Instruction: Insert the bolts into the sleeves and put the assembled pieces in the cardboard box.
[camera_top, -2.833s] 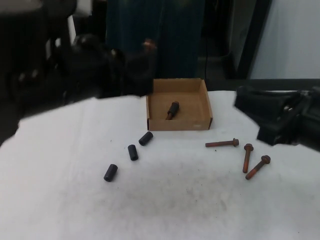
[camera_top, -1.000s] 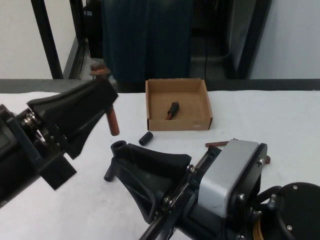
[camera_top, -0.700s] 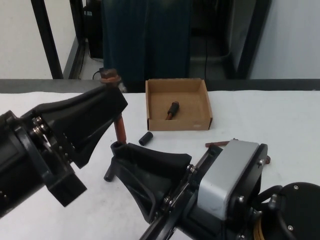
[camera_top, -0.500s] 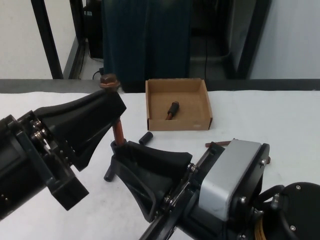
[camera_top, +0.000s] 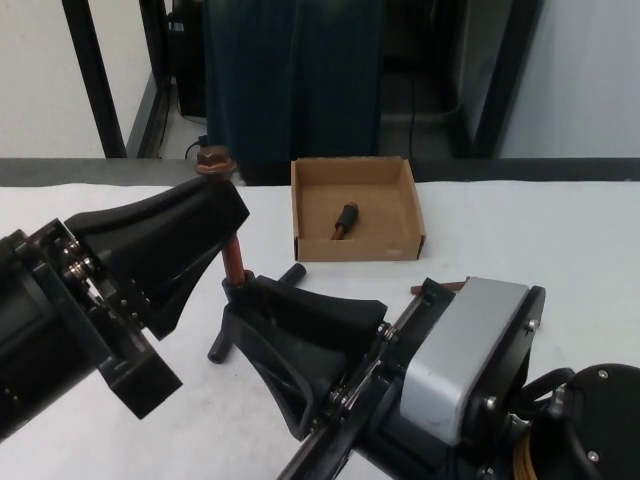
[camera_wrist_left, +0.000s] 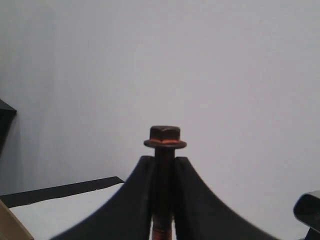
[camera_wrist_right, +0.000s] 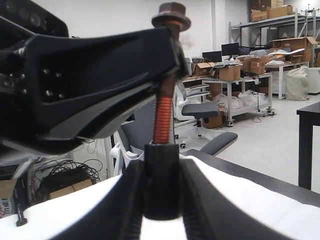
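**Ask:** What are you holding, and how?

**Me:** My left gripper (camera_wrist_left: 165, 159) is pinched narrow on a bolt (camera_wrist_left: 165, 137). It grips the shank just under the flanged head, and the bolt stands upright, head up. My right gripper (camera_wrist_right: 161, 165) is closed around a black sleeve (camera_wrist_right: 161, 190), bore upward, directly below. The threaded end sits at the sleeve's mouth. I cannot tell how deep it has gone.

**Ask:** How do you expect them to handle?

**Me:** I judge both to be rigid metal, small but dense, so neither will give under my fingers. The bolt's dull, rusty-looking shank should grip well. The threads may catch on the bore's edge if I tilt. Holding high on the shank leaves the lower length free to slide in. The sleeve looks smooth and would roll if dropped, so I take it across the middle of its wall and leave its top clear.

**Ask:** And beyond your grippers?

**Me:** A loose sleeve (camera_top: 291, 272) lies just in front of the cardboard box (camera_top: 355, 248). Another one (camera_top: 217, 350) lies nearer on the white cloth (camera_top: 560, 230). A spare bolt (camera_top: 440, 288) rests on the cloth past my right arm. The box stands at the far side with one assembled piece (camera_top: 345, 218) inside.
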